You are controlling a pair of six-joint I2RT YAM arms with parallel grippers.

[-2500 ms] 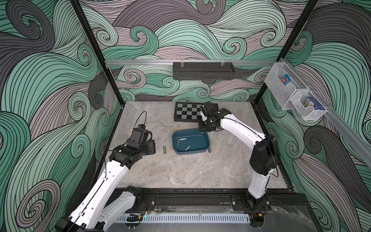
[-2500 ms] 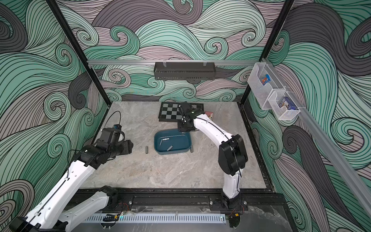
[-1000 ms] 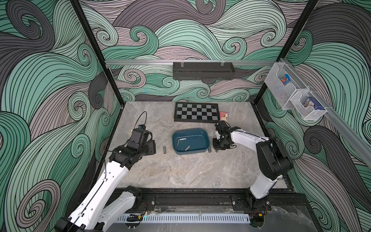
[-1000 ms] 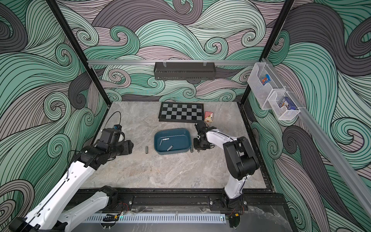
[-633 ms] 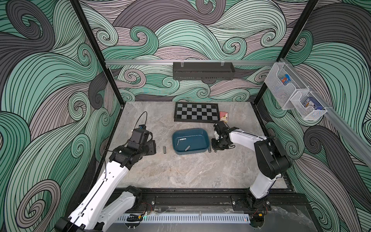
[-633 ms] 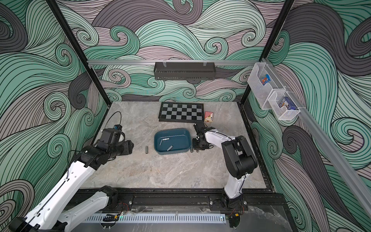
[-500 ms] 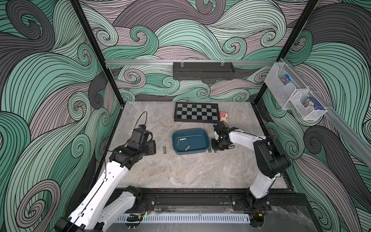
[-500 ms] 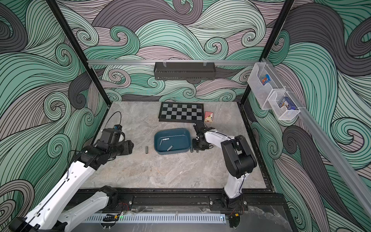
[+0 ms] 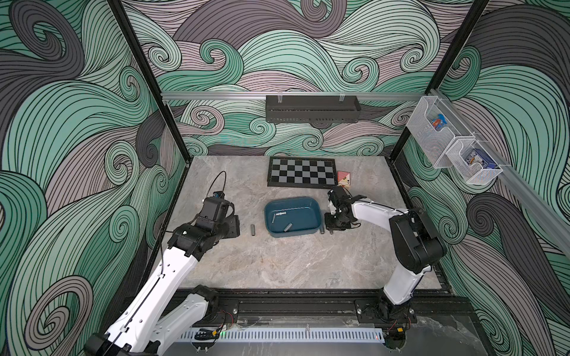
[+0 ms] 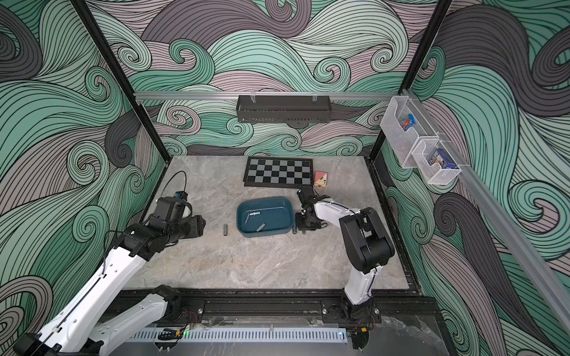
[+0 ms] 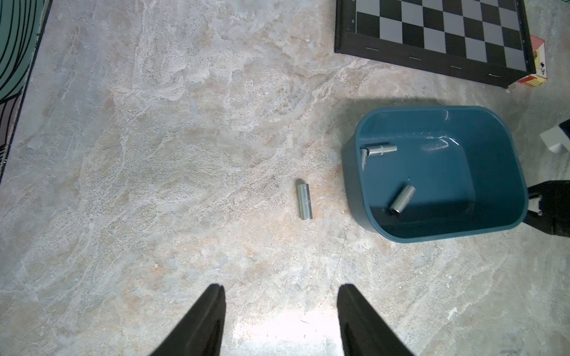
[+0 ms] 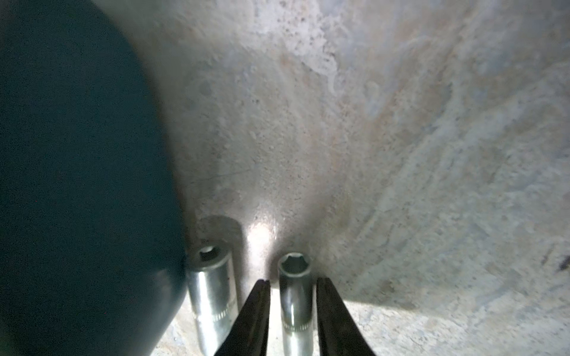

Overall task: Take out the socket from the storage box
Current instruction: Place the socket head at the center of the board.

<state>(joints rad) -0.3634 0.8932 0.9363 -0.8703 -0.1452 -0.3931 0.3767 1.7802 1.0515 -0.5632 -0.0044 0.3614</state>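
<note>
The right gripper (image 12: 292, 282), which a couple of seconds ago was hanging over the far side of the shallow teal-blue plastic storage box (image 11: 350, 191), is now sitting low on the grey marbled table (image 9: 277, 262) just beside the box's right-hand wall, and its jaws are beginning to part. The small polished steel socket (image 12: 295, 308) is lying between the two black fingers with a thin sliver of gap on either side, so the grip is being let go, not kept. That socket is resting on the tabletop outside the box, next to a second steel socket (image 12: 212, 286) lying against the box wall. A third steel socket (image 11: 304, 202) is lying left of the box. The left gripper (image 11: 280, 311) is hovering roughly half open, holding nothing. By the look of it, one removal is finishing, though other steel pieces (image 11: 402, 198) are lying inside the box, so more fetching seems likely.
</note>
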